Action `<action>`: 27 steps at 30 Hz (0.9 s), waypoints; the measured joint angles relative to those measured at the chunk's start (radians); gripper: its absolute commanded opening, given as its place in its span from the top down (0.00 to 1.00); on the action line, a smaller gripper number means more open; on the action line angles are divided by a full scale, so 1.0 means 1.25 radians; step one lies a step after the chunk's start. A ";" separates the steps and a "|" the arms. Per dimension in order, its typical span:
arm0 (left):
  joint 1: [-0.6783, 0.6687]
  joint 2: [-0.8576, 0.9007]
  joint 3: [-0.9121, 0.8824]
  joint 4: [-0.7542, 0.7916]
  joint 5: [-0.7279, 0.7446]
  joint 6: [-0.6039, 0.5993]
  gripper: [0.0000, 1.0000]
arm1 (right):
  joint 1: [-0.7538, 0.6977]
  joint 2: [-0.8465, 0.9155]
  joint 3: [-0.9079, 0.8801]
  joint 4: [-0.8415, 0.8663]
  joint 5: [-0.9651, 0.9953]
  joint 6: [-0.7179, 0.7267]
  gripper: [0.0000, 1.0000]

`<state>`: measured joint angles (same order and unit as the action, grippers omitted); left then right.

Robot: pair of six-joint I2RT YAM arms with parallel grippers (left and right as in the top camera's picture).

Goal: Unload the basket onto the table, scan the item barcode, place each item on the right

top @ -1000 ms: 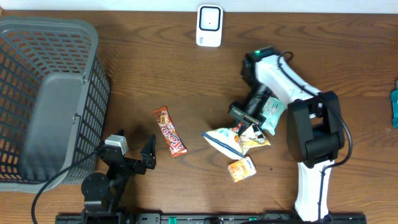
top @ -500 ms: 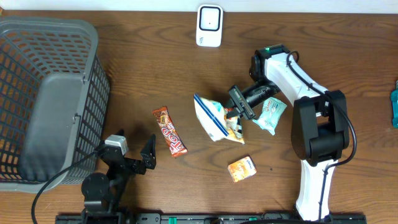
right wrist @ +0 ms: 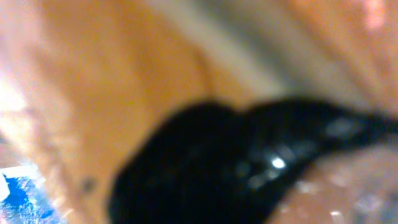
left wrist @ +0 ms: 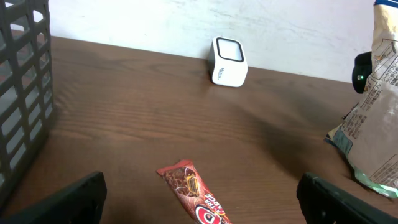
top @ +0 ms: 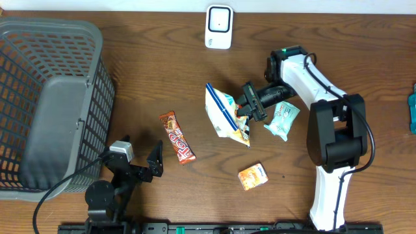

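Observation:
My right gripper [top: 246, 110] is shut on the right edge of a white, blue and orange snack bag [top: 224, 116], which it holds up over the middle of the table. The white barcode scanner [top: 219, 27] stands at the far edge, some way beyond the bag. In the left wrist view the bag [left wrist: 375, 118] hangs at the right and the scanner [left wrist: 229, 61] stands against the wall. The right wrist view is a blur of orange wrapper [right wrist: 112, 81] and one black finger [right wrist: 249, 168]. My left gripper [top: 138, 164] rests open near the front edge, nothing between its fingers.
A grey mesh basket [top: 45, 104] fills the left side. A red chocolate bar [top: 177, 137] lies ahead of the left gripper. A teal packet [top: 281, 119] lies right of the held bag, and a small orange packet [top: 253, 176] nearer the front. Another teal item [top: 412, 110] pokes in at the right edge.
The right gripper has lifted the snack bag off the table and carried it up and left toward the scanner, turning it more upright. The left arm has not moved.

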<state>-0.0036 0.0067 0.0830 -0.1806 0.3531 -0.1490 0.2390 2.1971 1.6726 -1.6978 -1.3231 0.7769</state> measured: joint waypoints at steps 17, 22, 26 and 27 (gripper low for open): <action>0.000 0.000 0.000 0.000 0.000 0.000 0.02 | 0.007 -0.028 0.000 0.000 0.182 -0.240 0.99; 0.000 0.000 0.000 0.000 0.000 0.000 0.02 | 0.009 -0.107 0.000 0.000 0.302 -0.284 0.99; 0.000 0.000 0.000 0.000 0.000 0.000 0.02 | 0.011 -0.198 0.000 0.002 0.359 -0.298 0.99; 0.000 0.000 0.000 0.000 0.000 0.000 0.02 | 0.012 -0.222 0.000 0.006 0.372 -0.300 0.99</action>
<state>-0.0036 0.0067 0.0830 -0.1810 0.3531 -0.1490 0.2539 1.9194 1.6726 -1.6897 -0.8581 0.4023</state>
